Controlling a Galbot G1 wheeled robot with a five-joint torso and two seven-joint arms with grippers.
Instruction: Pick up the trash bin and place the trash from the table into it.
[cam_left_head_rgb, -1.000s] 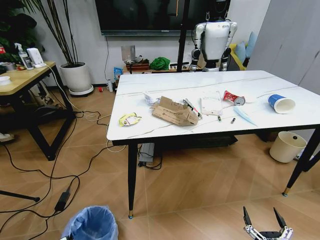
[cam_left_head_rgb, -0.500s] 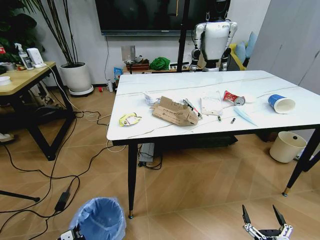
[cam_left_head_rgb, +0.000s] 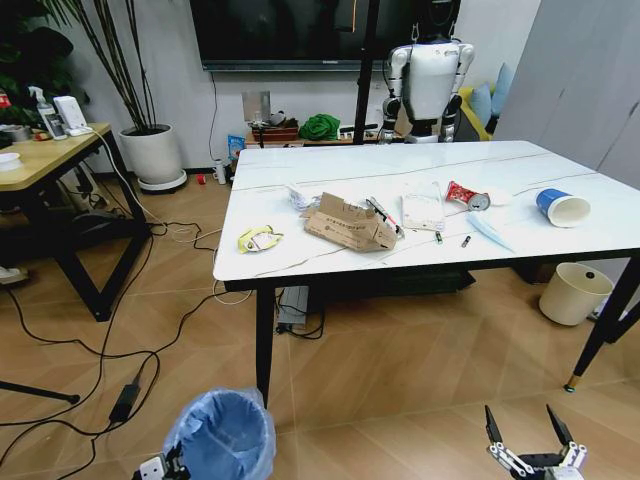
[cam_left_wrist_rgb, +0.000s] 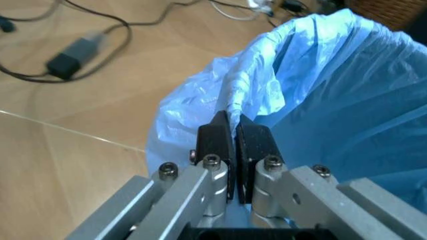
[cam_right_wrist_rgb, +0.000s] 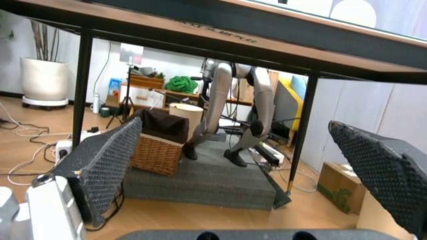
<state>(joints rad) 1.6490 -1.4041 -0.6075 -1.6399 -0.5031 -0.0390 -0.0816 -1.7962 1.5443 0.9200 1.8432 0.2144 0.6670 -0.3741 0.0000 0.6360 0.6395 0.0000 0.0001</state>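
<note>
The trash bin (cam_left_head_rgb: 222, 437), lined with a crinkly light blue bag, hangs low at the front left, near the table's front left leg. My left gripper (cam_left_wrist_rgb: 232, 125) is shut on the bin's bagged rim (cam_left_wrist_rgb: 243, 92); in the head view the left gripper (cam_left_head_rgb: 165, 464) sits at the bin's near left side. The trash lies on the white marble table (cam_left_head_rgb: 300, 255): torn brown cardboard (cam_left_head_rgb: 349, 224), a yellow wrapper (cam_left_head_rgb: 258, 239), white paper (cam_left_head_rgb: 302, 195), a clear pack (cam_left_head_rgb: 423, 211), a red can (cam_left_head_rgb: 464, 195) and a blue paper cup (cam_left_head_rgb: 562, 207). My right gripper (cam_left_head_rgb: 528, 440) hangs open low at the front right.
A beige bucket (cam_left_head_rgb: 573, 292) stands on the floor under the table's right end. Cables and a power adapter (cam_left_head_rgb: 126, 399) trail over the floor at left. A wooden desk (cam_left_head_rgb: 45, 160) and a potted plant (cam_left_head_rgb: 152, 152) stand at the far left. A humanoid robot (cam_left_head_rgb: 430, 75) stands behind the table.
The trash bin has moved right and toward the table leg with my left gripper on its rim. The right gripper has stayed in place.
</note>
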